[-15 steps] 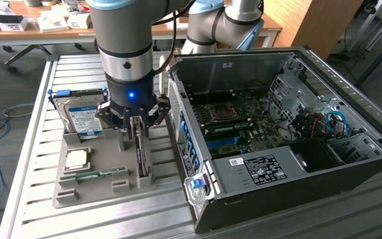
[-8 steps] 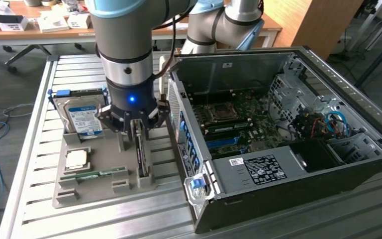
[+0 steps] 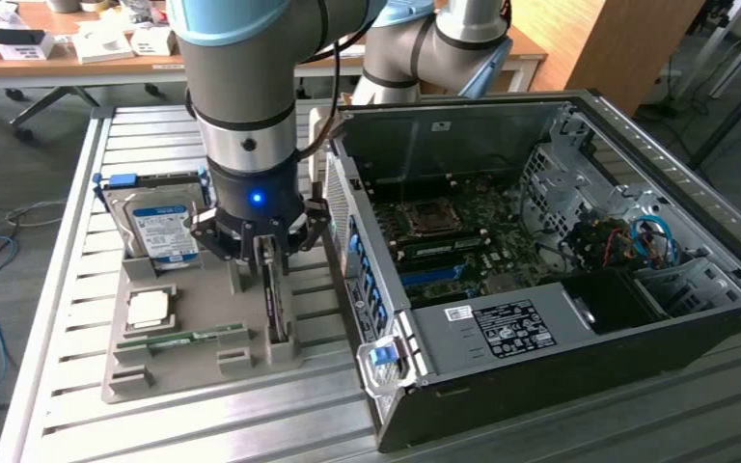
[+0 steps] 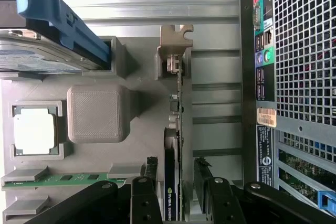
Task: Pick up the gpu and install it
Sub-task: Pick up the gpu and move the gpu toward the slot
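The gpu is a thin dark card standing on its edge in a slot of the grey holder, beside the open computer case. My gripper hangs straight over the card's middle. In the wrist view the gpu runs between my two black fingers, one on each side, with a narrow gap showing on both sides. The gripper is open around the card. The card's pale metal end sits in the holder's notch.
On the same holder are a silver hard drive in a blue frame, a square processor and a green memory stick. The case's motherboard lies exposed. The case's perforated rear wall stands close beside the holder.
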Controlling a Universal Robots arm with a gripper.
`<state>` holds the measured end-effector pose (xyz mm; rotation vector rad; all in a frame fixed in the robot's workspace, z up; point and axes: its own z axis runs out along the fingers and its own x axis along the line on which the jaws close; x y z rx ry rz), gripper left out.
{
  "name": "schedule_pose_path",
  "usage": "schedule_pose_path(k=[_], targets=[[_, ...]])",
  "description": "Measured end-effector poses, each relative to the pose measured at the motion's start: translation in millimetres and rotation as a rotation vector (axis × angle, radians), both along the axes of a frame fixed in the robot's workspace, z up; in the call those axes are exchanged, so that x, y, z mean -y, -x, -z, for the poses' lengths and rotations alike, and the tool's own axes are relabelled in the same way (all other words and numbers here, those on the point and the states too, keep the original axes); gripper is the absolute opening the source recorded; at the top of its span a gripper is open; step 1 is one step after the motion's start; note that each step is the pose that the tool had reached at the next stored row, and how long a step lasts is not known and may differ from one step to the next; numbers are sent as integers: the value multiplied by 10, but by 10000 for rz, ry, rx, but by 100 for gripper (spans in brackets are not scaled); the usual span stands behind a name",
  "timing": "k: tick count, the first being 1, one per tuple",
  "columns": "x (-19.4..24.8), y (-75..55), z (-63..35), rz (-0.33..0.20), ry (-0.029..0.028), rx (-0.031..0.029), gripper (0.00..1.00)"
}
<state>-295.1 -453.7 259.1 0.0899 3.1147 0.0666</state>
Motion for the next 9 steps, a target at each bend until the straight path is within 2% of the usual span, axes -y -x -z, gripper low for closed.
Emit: schedule_pose_path(k=[9], targets=[[0, 16, 85, -1, -1, 2, 41]])
